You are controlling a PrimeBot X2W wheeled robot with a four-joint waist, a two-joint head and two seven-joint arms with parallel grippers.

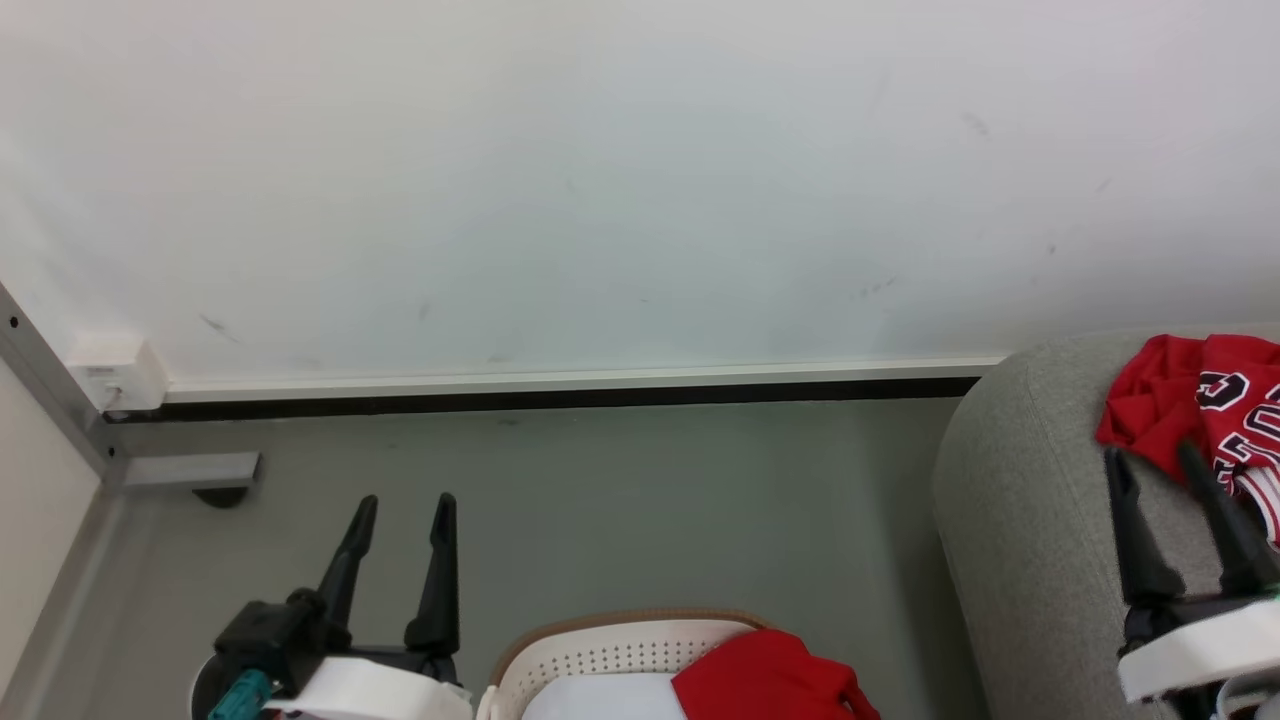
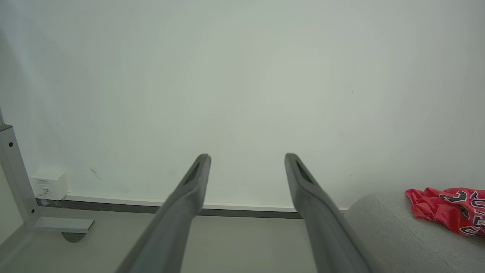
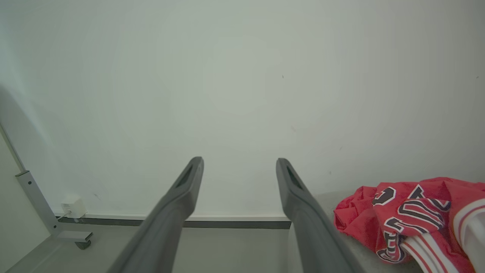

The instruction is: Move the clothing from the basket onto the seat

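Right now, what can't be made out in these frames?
- Basket, head view: cut off by the bottom edge; anything under the plain red garment is hidden.
- Jersey, head view: cut by the right edge and partly behind the right gripper; its lettering is crumpled and unreadable in the right wrist view too.
- Seat: runs off the right edge in every view, so its extent is unknown.

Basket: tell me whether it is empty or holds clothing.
Not empty. A plain red garment lies in the basket, over its right side, beside a pale liner; the lettered jersey lies on the seat.
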